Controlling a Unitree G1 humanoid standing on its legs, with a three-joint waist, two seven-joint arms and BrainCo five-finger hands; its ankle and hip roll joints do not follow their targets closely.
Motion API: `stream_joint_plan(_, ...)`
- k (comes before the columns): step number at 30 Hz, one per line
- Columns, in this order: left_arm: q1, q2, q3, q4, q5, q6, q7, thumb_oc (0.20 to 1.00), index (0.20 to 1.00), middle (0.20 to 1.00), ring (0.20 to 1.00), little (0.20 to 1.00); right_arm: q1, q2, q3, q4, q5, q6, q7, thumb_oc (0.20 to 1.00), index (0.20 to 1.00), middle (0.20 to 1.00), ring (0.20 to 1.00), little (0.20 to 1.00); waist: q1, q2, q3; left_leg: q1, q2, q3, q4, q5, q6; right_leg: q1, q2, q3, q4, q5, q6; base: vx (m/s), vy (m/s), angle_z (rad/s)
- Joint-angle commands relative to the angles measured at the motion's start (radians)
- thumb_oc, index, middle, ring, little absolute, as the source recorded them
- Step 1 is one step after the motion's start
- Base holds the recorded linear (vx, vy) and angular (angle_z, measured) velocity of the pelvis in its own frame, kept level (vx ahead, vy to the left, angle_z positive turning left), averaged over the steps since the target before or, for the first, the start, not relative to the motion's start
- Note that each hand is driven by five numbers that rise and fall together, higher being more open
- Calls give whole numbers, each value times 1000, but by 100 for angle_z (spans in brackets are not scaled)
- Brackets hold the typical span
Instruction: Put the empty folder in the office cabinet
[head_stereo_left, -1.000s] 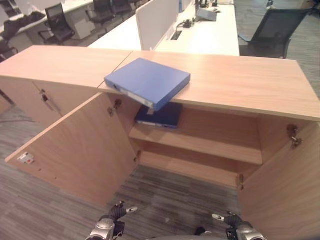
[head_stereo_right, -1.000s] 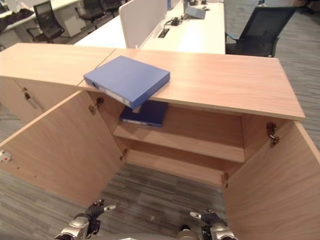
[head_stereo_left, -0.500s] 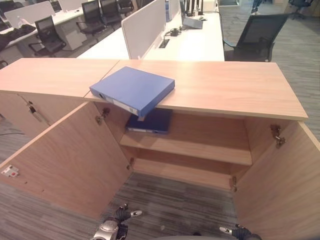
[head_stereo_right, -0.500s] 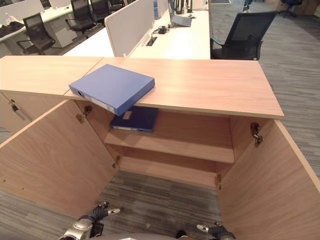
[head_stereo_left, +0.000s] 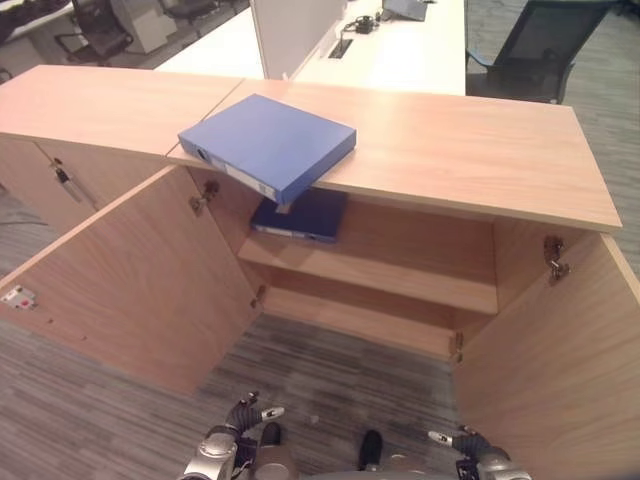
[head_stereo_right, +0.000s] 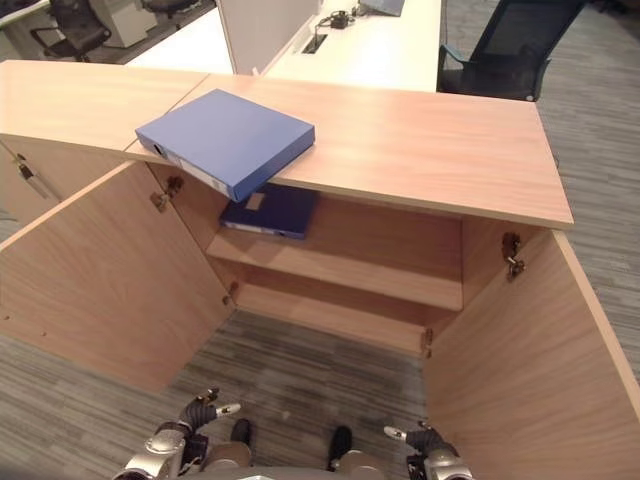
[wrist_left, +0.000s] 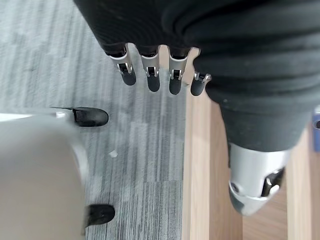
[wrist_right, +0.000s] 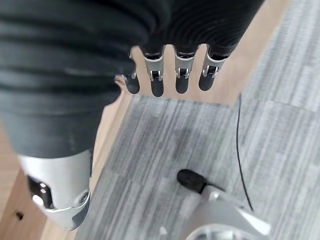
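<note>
Our left hand (head_stereo_left: 215, 455) and right hand (head_stereo_left: 478, 458) hang low, fingers relaxed, holding nothing. The folder (head_stereo_left: 266, 145) lies on the cabinet (head_stereo_left: 480, 160) top, one corner overhanging the front edge above the open doors.

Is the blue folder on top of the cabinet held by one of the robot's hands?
No, the blue folder lies alone on the cabinet top, while the left hand and right hand hang low above the floor, holding nothing.
</note>
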Motion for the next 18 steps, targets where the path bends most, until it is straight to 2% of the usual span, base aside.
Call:
stream_joint_plan(1,5,21,-14,-77,-28,-38,9,1000,1000,1000,1000,1000,-3,-11,-21,17,11,-7,-5,1000,1000,1000,1000,1000,4,30,-33,-62,-13,30,52,48,25,153,-86,7,2,-140,123,160,435,-36)
stream_joint_plan(3,-4,37,-32,-100,-18,-45,4,1000,1000,1000,1000,1000,-7,-3,-41,13,26,-1,-3,1000,1000,1000,1000,1000,-9,34,-39,-58,-67,72,99,2,42,132,-170,23,9,-96,158,146,511,-57)
stream_joint_plan(4,-4,38,-32,-100,-18,-45,4,1000,1000,1000,1000,1000,-7,-3,-41,13,26,-1,-3,1000,1000,1000,1000,1000,-7,33,-39,-58,-69,75,101,1,43,131,-172,26,9,-96,159,82,406,-54)
stream_joint_plan(6,-4,57,-34,-156,-10,-48,0,1000,1000,1000,1000,1000,-16,8,-37,-5,24,2,-1,1000,1000,1000,1000,1000,-7,28,-35,-63,-114,119,130,-39,76,101,-227,43,18,-60,180,27,328,-57)
stream_joint_plan(9,-3,94,-21,-262,-6,-48,2,1000,1000,1000,1000,1000,-53,21,-41,-41,46,3,-3,1000,1000,1000,1000,1000,-3,28,-22,-80,-162,182,150,-72,115,31,-286,54,33,1,204,-54,359,-48)
stream_joint_plan(10,-4,112,-9,-299,-3,-50,8,1000,1000,1000,1000,1000,-78,30,-39,-50,58,2,-5,1000,1000,1000,1000,1000,8,33,-11,-84,-166,209,149,-75,127,-5,-297,33,56,12,198,-134,302,-45)
stream_joint_plan(11,-3,124,-4,-326,1,-49,7,1000,1000,1000,1000,1000,-94,33,-37,-55,60,1,-5,1000,1000,1000,1000,1000,17,41,-8,-90,-167,227,143,-74,133,-28,-303,-15,78,6,189,-137,264,-70)
stream_joint_plan(13,6,154,7,-376,18,-39,2,1000,1000,1000,1000,1000,-110,43,-20,-62,59,1,0,1000,1000,1000,1000,1000,30,54,-2,-91,-165,272,137,-70,144,-22,-293,-117,158,-46,165,-62,245,-88)
stream_joint_plan(14,16,170,11,-403,28,-31,1,1000,1000,1000,1000,1000,-110,52,-4,-73,64,-1,3,1000,1000,1000,1000,1000,24,52,0,-81,-180,278,135,-68,158,-21,-237,-84,230,-96,145,13,187,-58)
stream_joint_plan(16,26,170,24,-416,28,-28,2,1000,1000,1000,1000,1000,-112,57,3,-79,65,0,1,1000,1000,1000,1000,1000,34,45,2,-69,-188,292,132,-70,160,-11,-225,-95,221,-103,146,54,84,-41)
stream_joint_plan(17,35,168,26,-431,28,-27,-2,1000,1000,1000,1000,1000,-113,63,10,-83,66,-1,-1,1000,1000,1000,1000,1000,43,40,-1,-52,-192,292,126,-87,154,13,-214,-111,201,-127,150,21,27,-51)
stream_joint_plan(18,43,159,23,-439,26,-25,-6,1000,1000,1000,1000,1000,-115,68,24,-86,68,2,0,1000,1000,1000,1000,1000,36,32,-4,-52,-204,299,117,-64,166,18,-187,-97,157,-106,140,11,-9,-45)
